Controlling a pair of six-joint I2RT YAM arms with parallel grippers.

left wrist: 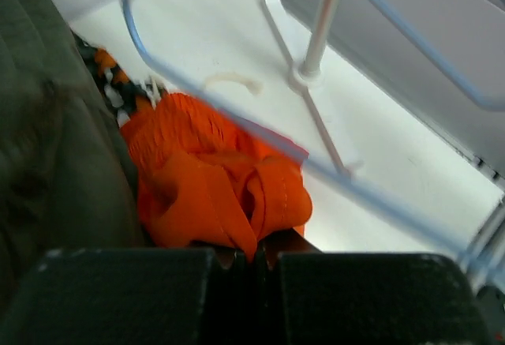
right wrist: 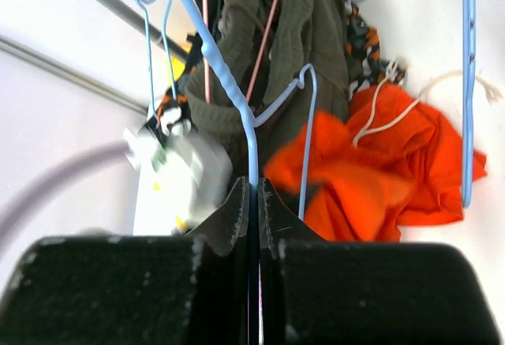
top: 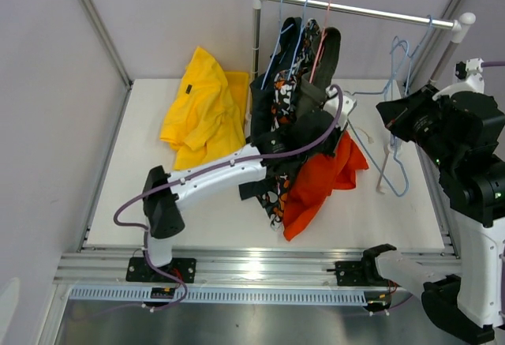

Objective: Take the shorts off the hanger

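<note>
My left gripper (left wrist: 252, 260) is clamped tight on the orange-red shorts (left wrist: 213, 187). Right gripper (right wrist: 254, 195) is pinched closed on a blue hanger (right wrist: 226, 76), over by the table's right edge.

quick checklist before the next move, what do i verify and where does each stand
1. Left pincer shut on orange-red shorts: ok.
2. Right pincer shut on blue hanger: ok.
3. Orange-red shorts free of hanger wires: cannot tell, wires cross them in both wrist views.
4. Yellow shorts off the rail, on the table: ok.
5. Olive-grey shorts and camouflage shorts off their hangers: not ok, both hang at the rail.
</note>
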